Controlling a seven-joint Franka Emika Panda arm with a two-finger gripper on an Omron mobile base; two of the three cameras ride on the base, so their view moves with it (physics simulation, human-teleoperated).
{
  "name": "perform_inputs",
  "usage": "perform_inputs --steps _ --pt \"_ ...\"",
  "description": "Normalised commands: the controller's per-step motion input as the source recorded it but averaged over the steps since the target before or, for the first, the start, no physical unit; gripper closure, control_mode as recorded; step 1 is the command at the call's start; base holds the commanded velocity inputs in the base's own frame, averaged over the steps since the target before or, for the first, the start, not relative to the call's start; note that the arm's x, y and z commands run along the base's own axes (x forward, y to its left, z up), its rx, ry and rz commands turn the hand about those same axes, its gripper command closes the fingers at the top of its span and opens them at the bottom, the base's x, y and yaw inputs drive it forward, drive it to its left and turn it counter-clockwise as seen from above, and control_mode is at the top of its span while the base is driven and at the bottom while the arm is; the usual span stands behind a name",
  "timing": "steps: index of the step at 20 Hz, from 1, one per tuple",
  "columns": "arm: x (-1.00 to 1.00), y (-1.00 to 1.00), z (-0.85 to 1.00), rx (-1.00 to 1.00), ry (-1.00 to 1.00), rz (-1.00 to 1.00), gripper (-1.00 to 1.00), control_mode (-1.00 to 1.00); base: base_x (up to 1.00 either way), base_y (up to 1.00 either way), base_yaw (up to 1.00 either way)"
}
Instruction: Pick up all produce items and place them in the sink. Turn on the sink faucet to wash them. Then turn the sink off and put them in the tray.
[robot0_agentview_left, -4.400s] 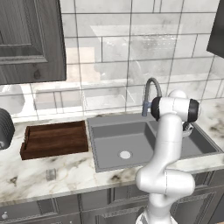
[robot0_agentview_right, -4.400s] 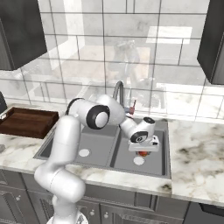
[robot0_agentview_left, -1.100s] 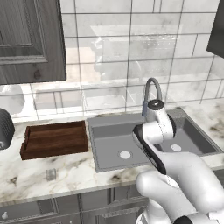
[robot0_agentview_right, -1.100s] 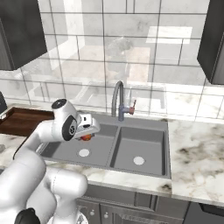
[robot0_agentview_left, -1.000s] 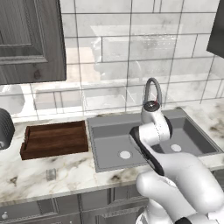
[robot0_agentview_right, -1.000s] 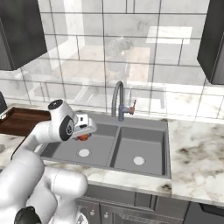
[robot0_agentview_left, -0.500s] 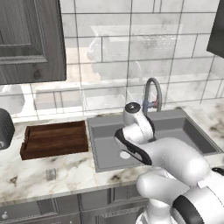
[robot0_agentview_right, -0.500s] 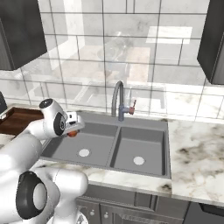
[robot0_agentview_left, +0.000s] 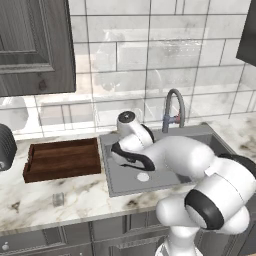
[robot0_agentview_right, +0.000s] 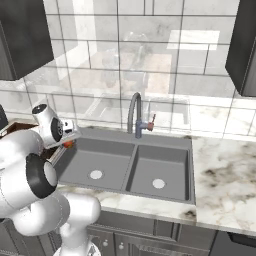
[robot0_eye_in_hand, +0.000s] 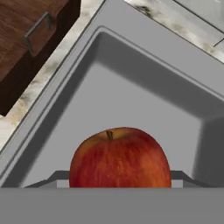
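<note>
**Apple rides toward the tray**

Our gripper (robot0_agentview_right: 69, 142) holds the apple (robot0_eye_in_hand: 120, 158) over the sink's (robot0_eye_in_hand: 131, 83) large basin. The tray (robot0_eye_in_hand: 26, 30) sits at ten o'clock; we should clear its rim, then lower gently before releasing.

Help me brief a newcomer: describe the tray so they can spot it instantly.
Start at the grey double sink set in the marbled counter. On the counter by the larger basin lies the tray, flat and rectangular. Its dark brown wood and low raised rims stand out from the pale stone.
</note>
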Motion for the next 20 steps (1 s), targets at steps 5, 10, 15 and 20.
perform_inputs --steps 5,10,15,20 --pt "0.37 0.71 0.06 0.0 0.04 0.0 1.0 -1.0 0.0 0.0 0.0" --pt "0.41 0.61 0.03 0.0 0.07 0.0 1.0 -1.0 0.0 0.0 0.0" --pt "0.2 0.21 0.0 0.0 0.1 0.01 1.0 -1.0 0.0 0.0 0.0" --pt "0.33 0.31 -0.07 0.0 0.09 0.0 1.0 -1.0 0.0 0.0 0.0"
